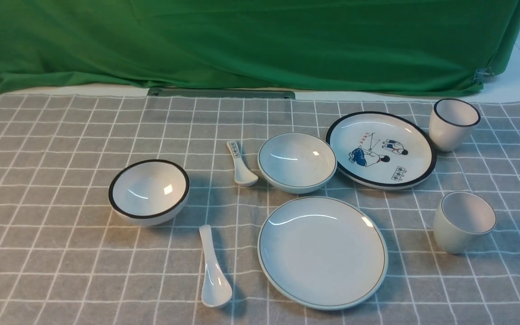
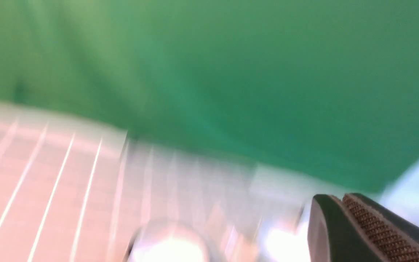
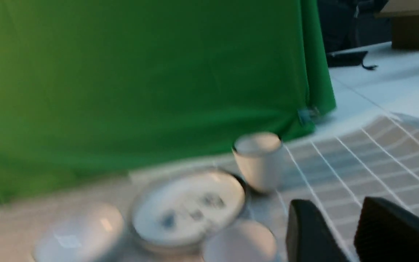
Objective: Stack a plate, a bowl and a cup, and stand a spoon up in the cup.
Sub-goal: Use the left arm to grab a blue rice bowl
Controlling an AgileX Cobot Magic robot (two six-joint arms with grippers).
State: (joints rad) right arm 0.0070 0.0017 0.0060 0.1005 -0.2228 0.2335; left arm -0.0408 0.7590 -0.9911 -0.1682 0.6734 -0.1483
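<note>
The right gripper is spread, with nothing between its dark fingers. The left gripper is smeared in its wrist view, but it is pressed together on nothing. Neither arm reaches into the front view, and nothing is stacked yet.

The cup stands upright near the right edge. The plate lies by the near edge, right of middle. The bowl sits just beyond it, toward the table's middle. The spoon lies flat near the near edge, left of the plate.

The likeliest slip is taking a lookalike. The black-rimmed cup in the far right corner looms large in the right wrist view. The black-rimmed bowl and small spoon are just as easy to reach.

The bowl is crowded. The picture plate lies hard against its right side, whether touching I cannot tell, and the small spoon lies close on its left. A finger lowered over the rim could knock either.

All the pieces are glossy, so a rim pinch may slide. The spoon lies flat on the cloth, which fingers could snag. Stood in the cup, its long handle could tip a cup set off-centre.
</note>
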